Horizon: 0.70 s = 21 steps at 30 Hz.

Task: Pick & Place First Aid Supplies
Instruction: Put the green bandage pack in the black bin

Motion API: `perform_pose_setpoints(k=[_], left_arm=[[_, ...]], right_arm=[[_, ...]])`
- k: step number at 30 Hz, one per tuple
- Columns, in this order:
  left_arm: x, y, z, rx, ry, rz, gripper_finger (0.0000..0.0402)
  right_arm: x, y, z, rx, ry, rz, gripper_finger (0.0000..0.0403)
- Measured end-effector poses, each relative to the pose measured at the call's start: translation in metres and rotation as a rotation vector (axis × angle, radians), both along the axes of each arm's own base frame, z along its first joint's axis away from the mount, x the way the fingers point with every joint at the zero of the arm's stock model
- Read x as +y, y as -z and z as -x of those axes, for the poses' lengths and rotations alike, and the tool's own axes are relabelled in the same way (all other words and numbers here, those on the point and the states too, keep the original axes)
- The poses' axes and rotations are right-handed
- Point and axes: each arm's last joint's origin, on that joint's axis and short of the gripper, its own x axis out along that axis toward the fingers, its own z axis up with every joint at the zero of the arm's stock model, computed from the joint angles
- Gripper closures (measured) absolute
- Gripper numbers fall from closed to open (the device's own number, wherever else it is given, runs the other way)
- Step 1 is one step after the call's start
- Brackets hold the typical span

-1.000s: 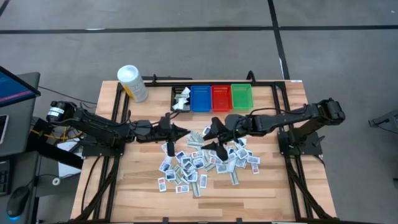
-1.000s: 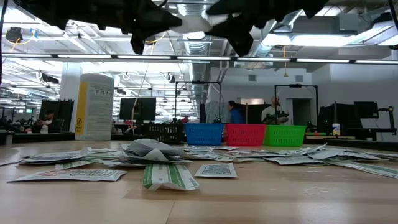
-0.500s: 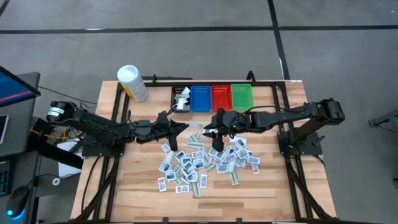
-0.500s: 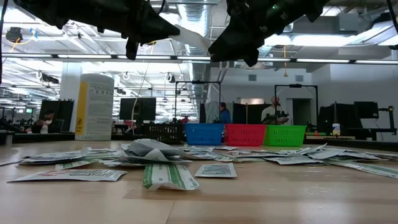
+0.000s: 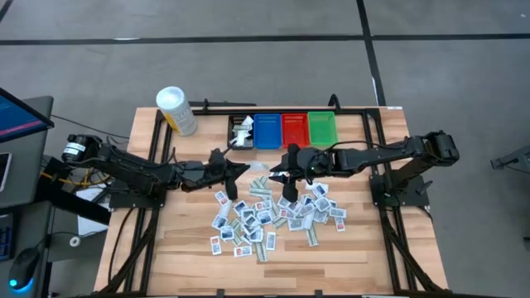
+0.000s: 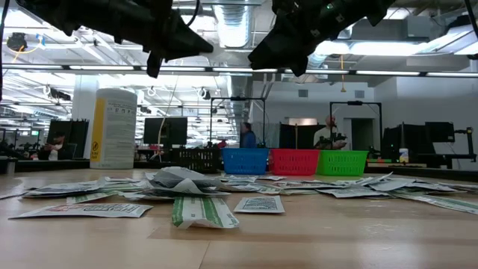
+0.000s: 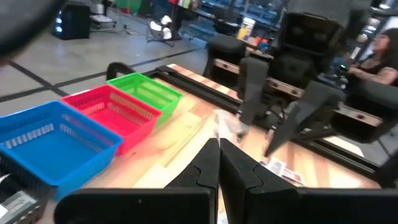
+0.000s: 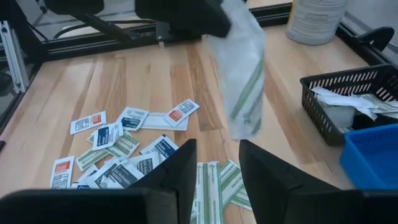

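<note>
4 bins (image 5: 281, 130); dozens of flat white/blue packets (image 5: 273, 217). Left gripper (image 8: 214, 22) pinches a pale green-striped packet (image 8: 245, 81); right gripper (image 8: 214, 165) fingers apart, empty.

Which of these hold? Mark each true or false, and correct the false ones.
1. The left gripper has its fingers shut on a green-striped packet, held above the table. True.
2. The right gripper grips a packet. False: its fingers stand apart with nothing between them.
3. The green bin stands between the blue bin and the red bin. False: the red one is in the middle.
4. The black bin already has packets in it. True.
5. The white tub lies tipped over among the loose packets. False: it stands upright, apart from them.
</note>
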Motion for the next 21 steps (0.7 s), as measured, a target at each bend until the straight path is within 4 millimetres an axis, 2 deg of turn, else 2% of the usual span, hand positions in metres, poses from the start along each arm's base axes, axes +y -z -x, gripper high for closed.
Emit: perform_pose_setpoints(k=[9,21], left_arm=[[0.001,0.0,0.0,-0.004,-0.009,0.009,0.0399],[-0.004,0.0,0.001,-0.018,0.009,0.056,0.0399]], right_arm=[[-0.007,-0.001,0.0,-0.005,0.067,0.032,0.0301],[-0.03,-0.007,-0.003,-0.08,0.143,0.03,0.0311]])
